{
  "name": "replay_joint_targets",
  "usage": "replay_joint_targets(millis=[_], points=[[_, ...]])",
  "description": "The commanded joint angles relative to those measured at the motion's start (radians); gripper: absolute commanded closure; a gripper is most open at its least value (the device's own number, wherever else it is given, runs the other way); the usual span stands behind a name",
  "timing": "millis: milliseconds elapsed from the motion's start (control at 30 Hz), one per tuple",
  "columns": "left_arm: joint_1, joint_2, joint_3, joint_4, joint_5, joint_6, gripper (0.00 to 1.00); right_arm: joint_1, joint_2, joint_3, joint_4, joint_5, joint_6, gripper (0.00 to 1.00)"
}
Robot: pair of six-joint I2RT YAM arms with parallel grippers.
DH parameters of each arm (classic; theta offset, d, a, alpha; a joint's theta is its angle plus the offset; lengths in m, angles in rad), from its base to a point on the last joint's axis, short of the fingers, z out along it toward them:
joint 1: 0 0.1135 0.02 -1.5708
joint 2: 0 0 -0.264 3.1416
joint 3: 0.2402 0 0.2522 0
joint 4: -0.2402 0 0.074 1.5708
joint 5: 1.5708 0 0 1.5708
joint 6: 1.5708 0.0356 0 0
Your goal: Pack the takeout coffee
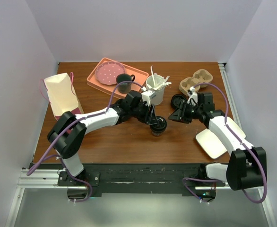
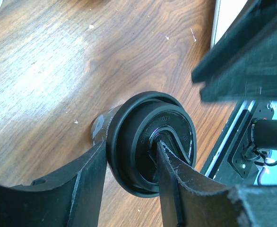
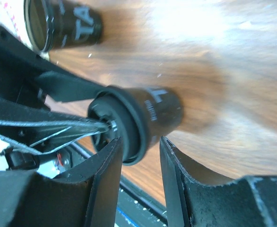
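Matte black fingers [image 2: 89, 189] of the left claw [image 2: 130, 146], frayed along their rubbery edges, fill the bottom of that wrist's view. They are clamped across the rim of the lid [image 2: 134, 187]. One finger presses the outer edge and the other sits in the sunken centre of the top. That lid is round, smooth plastic with a raised ring and faint embossed text. It caps the takeout coffee [image 1: 159, 126], a small black paper cup standing upright near the middle of the desk [image 1: 129, 139], between the two arms. Fine grain and pale scuffs mark the brown wood.

On the other side, the right claw [image 3: 140, 142] is turned sideways and points at the cup. Its two fingers stand apart with nothing pinched. The lid and the upper wall, with white letters "TA", show just beyond the gap. From overhead its tips lie just beside the cup; whether they touch cannot be told.

Close behind stands a second black cup [image 3: 77, 28] bearing the same white letters. Farther back are a white cup [image 1: 155, 91] holding stirrers, a moulded pulp carrier [image 1: 197, 81] with rounded wells, and a pink tray [image 1: 92, 78] carrying a dark mug [image 1: 125, 82]. A cream paper bag [image 1: 60, 94] stands at the left edge.
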State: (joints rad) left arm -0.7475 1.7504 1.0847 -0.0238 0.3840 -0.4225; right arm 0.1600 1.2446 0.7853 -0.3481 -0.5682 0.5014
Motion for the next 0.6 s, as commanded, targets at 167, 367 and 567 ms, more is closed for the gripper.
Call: replay_joint_targets(millis=[167,367,567], points=[[-0.010,0.124,-0.089,-0.327,-0.158,0.128,0.52,-0.040,0.071,-0.033,0.061,-0.154,-0.084,0.60],[-0.010,0.133,-0.091,-0.329,-0.155,0.128,0.52,-0.040,0.114,-0.069,0.119,-0.196,-0.093,0.62],[-0.012,0.136,-0.095,-0.323,-0.149,0.122,0.52,-0.039,0.171,-0.087,0.182,-0.206,-0.081,0.65]])
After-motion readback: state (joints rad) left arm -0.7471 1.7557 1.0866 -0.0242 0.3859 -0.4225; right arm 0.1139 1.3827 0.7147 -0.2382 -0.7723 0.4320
